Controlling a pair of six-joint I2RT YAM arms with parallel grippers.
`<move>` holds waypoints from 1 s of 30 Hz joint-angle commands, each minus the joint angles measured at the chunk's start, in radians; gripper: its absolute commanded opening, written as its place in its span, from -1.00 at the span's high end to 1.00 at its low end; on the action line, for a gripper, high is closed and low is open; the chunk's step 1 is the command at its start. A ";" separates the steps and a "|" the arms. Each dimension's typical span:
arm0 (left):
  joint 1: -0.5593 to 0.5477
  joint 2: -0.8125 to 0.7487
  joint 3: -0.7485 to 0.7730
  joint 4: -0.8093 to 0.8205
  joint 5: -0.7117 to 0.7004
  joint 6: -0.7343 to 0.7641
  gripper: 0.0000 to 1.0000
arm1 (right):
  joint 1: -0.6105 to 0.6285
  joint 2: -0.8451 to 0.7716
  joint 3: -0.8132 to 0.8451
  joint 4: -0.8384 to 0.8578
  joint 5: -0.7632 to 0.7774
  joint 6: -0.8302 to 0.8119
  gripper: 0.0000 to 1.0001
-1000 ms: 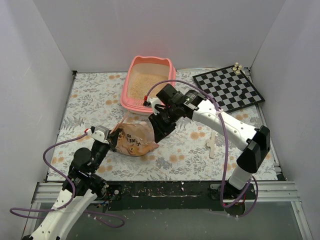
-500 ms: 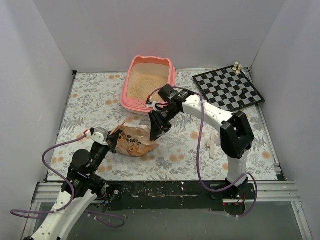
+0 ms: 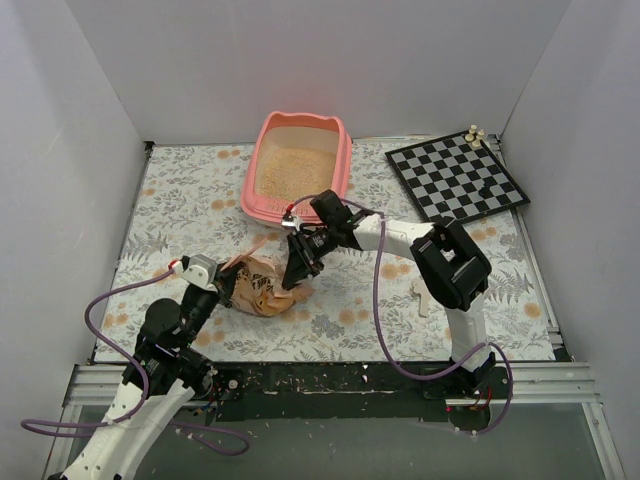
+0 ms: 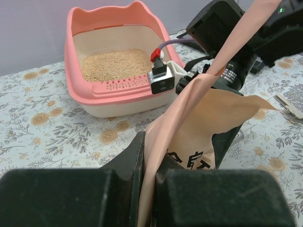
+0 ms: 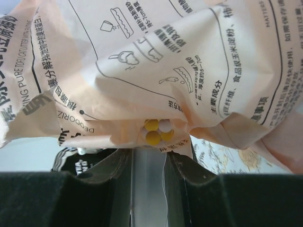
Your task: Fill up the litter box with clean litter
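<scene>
step: likely mid-fill | bag point(image 3: 262, 290) down on table just in front of litter box point(image 3: 270, 208) | clean litter point(image 3: 298, 170) inside litter box | left pincer point(image 3: 226, 285) clamped on bag edge | right pincer point(image 3: 296, 274) gripping pale grey-white object against bag | next: raise bag, tip over litter box

Edge of bag point(image 4: 210, 118) pinched tight in left gripper point(image 4: 147, 189). Litter box point(image 4: 75, 71) ahead of fingers, slightly left, litter point(image 4: 116, 64) inside. Right arm point(image 4: 236, 38) ahead-right.
</scene>
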State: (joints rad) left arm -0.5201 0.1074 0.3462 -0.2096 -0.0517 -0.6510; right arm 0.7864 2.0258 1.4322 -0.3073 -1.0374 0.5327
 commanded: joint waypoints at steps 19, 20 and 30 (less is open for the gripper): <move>-0.001 -0.009 0.024 0.133 -0.020 0.004 1.00 | 0.044 -0.048 -0.415 1.642 -0.107 0.843 0.97; -0.001 -0.008 0.025 0.133 -0.022 0.005 1.00 | 0.042 -0.061 -0.426 1.646 -0.108 0.845 0.97; -0.001 -0.006 0.025 0.131 -0.022 0.008 1.00 | 0.013 -0.180 -0.526 1.640 -0.104 0.842 0.97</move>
State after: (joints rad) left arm -0.5194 0.1081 0.3462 -0.1902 -0.0856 -0.6392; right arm 0.8001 1.9553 0.9169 1.1652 -1.1103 1.3785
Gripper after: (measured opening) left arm 0.017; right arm 0.344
